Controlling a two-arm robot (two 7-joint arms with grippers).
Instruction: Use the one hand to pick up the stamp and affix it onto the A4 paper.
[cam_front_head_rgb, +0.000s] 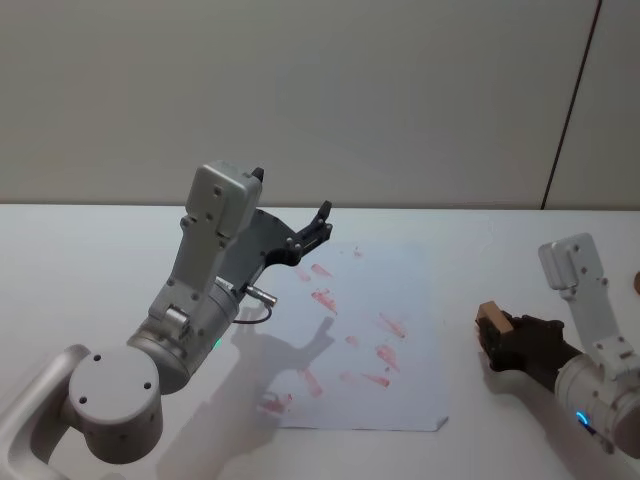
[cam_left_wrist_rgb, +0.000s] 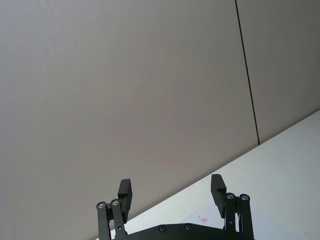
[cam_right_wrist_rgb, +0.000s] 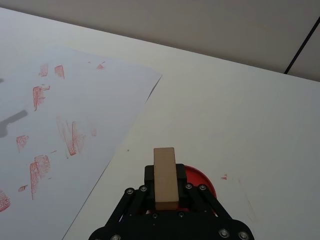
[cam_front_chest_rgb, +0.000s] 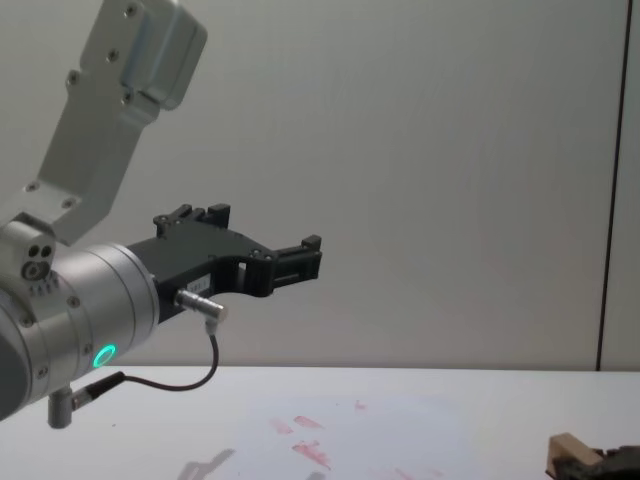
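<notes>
The stamp (cam_right_wrist_rgb: 164, 162), a light-brown wooden block, stands upright between the black fingers of my right gripper (cam_right_wrist_rgb: 165, 181), which is shut on it. This is the one hand, on the arm with the blue ring. In the head view the stamp (cam_front_head_rgb: 489, 317) and right gripper (cam_front_head_rgb: 496, 336) are over the table, to the right of the A4 paper (cam_front_head_rgb: 400, 290). The paper (cam_right_wrist_rgb: 105, 95) lies flat and carries several red-pink ink smudges. My left gripper (cam_front_head_rgb: 321, 224) hangs open and empty in the air above the paper's far left part; its fingers (cam_left_wrist_rgb: 125, 192) are spread apart.
A red round pad (cam_right_wrist_rgb: 202, 181) lies on the white table (cam_right_wrist_rgb: 240, 115) just beneath the right gripper. The left arm with the green ring (cam_front_chest_rgb: 103, 355) and a black cable reaches over the table's left half. A grey wall stands behind the table.
</notes>
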